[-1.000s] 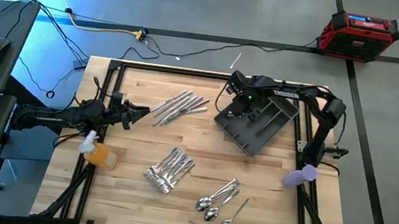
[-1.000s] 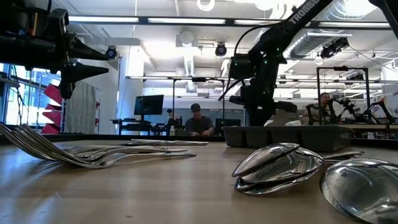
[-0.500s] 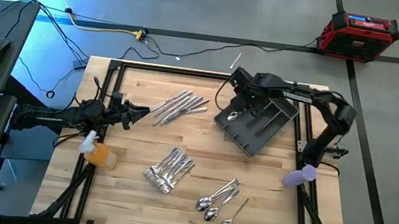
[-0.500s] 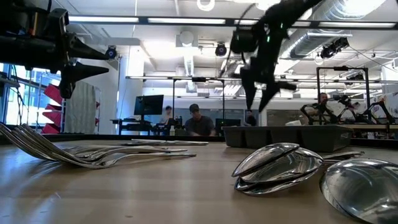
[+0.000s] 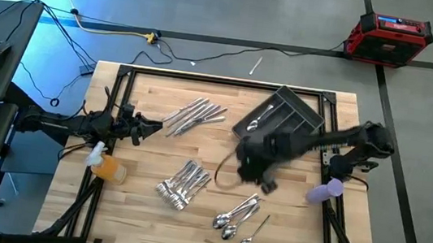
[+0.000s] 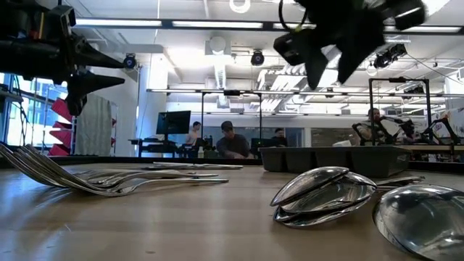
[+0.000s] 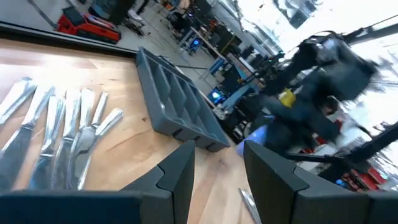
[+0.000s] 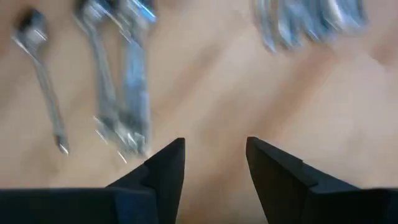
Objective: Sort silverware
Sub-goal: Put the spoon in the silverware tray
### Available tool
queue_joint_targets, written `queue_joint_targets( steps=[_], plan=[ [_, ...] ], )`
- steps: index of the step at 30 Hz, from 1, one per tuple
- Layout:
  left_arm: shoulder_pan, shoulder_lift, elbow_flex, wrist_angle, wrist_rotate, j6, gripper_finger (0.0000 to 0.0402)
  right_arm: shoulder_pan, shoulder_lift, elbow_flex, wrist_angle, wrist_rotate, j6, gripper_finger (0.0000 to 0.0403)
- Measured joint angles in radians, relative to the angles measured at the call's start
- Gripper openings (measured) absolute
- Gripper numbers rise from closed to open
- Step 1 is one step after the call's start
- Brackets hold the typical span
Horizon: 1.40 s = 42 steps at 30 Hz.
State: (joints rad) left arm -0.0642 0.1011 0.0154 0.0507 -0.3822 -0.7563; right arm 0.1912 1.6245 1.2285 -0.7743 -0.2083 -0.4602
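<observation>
Silverware (image 5: 183,181) lies loose below your right gripper (image 5: 250,168), fingers spread and empty; one spoon (image 5: 253,126) rests in the tray (image 5: 303,113).

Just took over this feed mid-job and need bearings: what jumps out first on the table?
Three loose heaps of shiny silver metal cutlery lie on the wooden table: knives toward the far side, forks in the middle near the front, spoons to the forks' right. The dark grey compartmented plastic tray sits far right with one spoon inside. The right gripper, open and empty, hangs between tray and spoons; the left gripper waits open left of the knives.
</observation>
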Motion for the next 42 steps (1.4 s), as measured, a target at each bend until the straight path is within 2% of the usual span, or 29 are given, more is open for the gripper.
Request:
queue_joint_targets(
  steps=[5, 8, 16, 22, 24, 30, 37, 42],
  plan=[
    [-0.018, 0.004, 0.0, 0.002, -0.038, 0.0, 0.0119, 0.119, 0.005, -0.114, 0.273, 0.002, 0.205, 0.0161],
    [-0.022, 0.004, 0.0, 0.003, -0.058, 0.008, 0.0119, 0.17, 0.03, -0.186, 0.389, 0.006, 0.275, 0.0161],
    [-0.023, 0.004, 0.0, 0.007, -0.11, 0.026, 0.0119, 0.291, 0.098, -0.216, 0.459, 0.004, 0.257, 0.0161],
    [-0.023, 0.005, 0.0, 0.008, -0.137, 0.027, 0.0119, 0.329, 0.173, -0.23, 0.52, 0.051, 0.269, 0.0161],
    [-0.023, 0.005, 0.0, 0.008, -0.139, 0.028, 0.0119, 0.329, 0.2, -0.23, 0.537, 0.1, 0.28, 0.0157],
    [-0.023, 0.005, 0.0, 0.008, -0.155, 0.028, 0.0119, 0.32, 0.245, -0.228, 0.555, 0.103, 0.279, 0.0117],
    [-0.023, 0.005, 0.0, 0.008, -0.157, 0.034, 0.0119, 0.319, 0.246, -0.227, 0.548, 0.084, 0.286, 0.0013],
    [-0.023, 0.005, 0.0, 0.007, -0.157, 0.034, 0.0119, 0.315, 0.214, -0.231, 0.504, 0.069, 0.355, 0.0005]
  ],
)
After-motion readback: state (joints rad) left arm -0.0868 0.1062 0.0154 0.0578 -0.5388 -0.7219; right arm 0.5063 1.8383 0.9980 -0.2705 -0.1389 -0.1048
